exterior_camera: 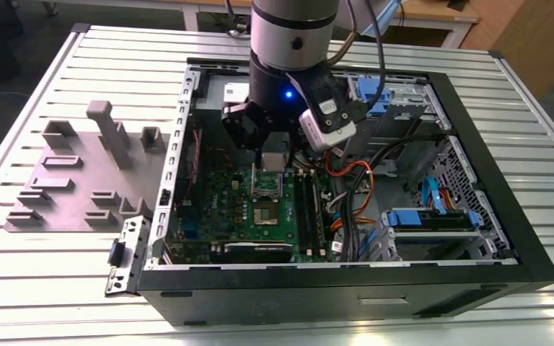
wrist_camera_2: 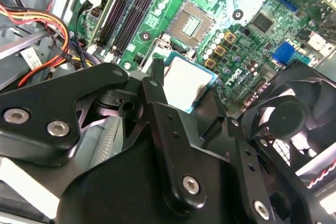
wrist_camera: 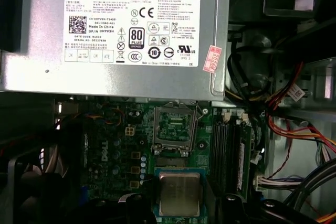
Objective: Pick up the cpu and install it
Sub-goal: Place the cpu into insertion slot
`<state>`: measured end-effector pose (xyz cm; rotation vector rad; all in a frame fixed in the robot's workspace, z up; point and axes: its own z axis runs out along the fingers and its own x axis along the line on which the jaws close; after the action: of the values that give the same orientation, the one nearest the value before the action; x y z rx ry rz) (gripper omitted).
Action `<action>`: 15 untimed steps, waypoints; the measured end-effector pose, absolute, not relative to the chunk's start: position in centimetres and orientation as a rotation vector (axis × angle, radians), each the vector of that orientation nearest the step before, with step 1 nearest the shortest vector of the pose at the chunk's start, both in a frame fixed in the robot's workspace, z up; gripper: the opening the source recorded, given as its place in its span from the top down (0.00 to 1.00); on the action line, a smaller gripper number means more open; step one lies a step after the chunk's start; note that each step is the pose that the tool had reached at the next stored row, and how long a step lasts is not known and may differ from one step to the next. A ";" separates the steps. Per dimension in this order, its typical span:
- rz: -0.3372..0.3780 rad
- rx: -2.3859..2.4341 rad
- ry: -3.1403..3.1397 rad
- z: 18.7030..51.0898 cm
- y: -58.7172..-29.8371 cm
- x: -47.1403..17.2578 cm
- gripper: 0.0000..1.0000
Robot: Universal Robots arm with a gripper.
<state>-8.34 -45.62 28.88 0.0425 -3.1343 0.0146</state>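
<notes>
- Ribbed silvery metal tabletop [exterior_camera: 66,281], long parallel slats, matt finish.
- Black sheet-metal computer case [exterior_camera: 354,299] lying open on the tabletop; inside, a board, a box, a fan and bundled orange and black cables [wrist_camera_2: 47,40].
- Flat grey plastic fixture plate [exterior_camera: 75,187] with upright blocks, beside the case on the exterior view's left.
- Big grey metal box [wrist_camera: 31,24] with white label, inside the case, next to the board.
- Green circuit board [wrist_camera: 115,145] on the case floor, studded with small parts and long black slots [wrist_camera_2: 134,9].
- Round black plastic fan [wrist_camera_2: 294,114] at the board's edge.
- Black angular metal claw [exterior_camera: 270,162] reaching down into the case, clamped on the chip's opposite edges.
- Rectangular silvery socket frame [wrist_camera: 173,127], open, bare contacts inside.
- Small flat square cpu [wrist_camera: 180,195] with dull silvery top and thin pale bluish rim, gripped above the board, beside the socket frame, not in it.
</notes>
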 end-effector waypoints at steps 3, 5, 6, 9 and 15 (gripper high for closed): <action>0.015 0.042 -3.134 28.5 -45.9 -8.3 0.53; 0.015 0.042 -3.134 28.1 -45.9 -8.3 0.53; 0.015 0.042 -3.134 28.0 -46.0 -8.3 0.53; 0.015 0.042 -3.134 27.5 -46.1 -8.3 0.53; 0.020 0.042 -3.134 27.2 -46.2 -8.3 0.53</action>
<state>-8.34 -46.16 27.16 0.0425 -3.1335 0.0200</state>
